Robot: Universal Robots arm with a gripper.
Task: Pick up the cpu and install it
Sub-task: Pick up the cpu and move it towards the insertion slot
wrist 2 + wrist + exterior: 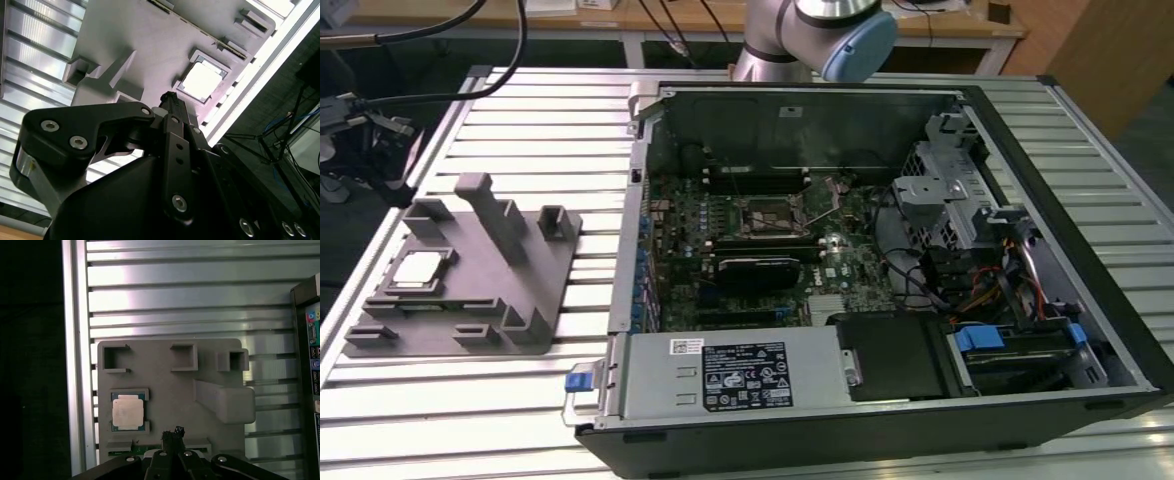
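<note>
Jaws drawn together to one narrow black tip, nothing between them: gripper [172, 432] reads as closed and empty in both wrist views [169, 97]. It hangs above the grey holder [170, 395], offset to one side of the cpu [126, 411] and not touching it, so the pick is not yet made. Cpu lies flat, silvery lid up, in a shallow framed pocket of the holder [150, 40]; in the second wrist view the cpu [202, 80] glares white under the light. Lips catch two opposite ends of the chip and the other two edges stand free. Judgement: the pocket fixes the chip's place and heading, and the free edges are left for a grasp. Other pockets on the holder look unfilled, save a long slot holding a green memory stick, and an upright block stands beside them. In the exterior view the holder [520, 290] sits on the slatted table [520, 110] at the exterior view's left, with the cpu [420, 270] toward its left side. The open case [827, 120] lies on its side at the exterior view's right of the holder, just beside it. Board faces up, so the socket [765, 213] can be reached from above, which likely explains the lay. Socket is well apart from the cpu. Whether its latch is raised, cannot tell. Arm [774, 50] rises at the table's far edge.
</note>
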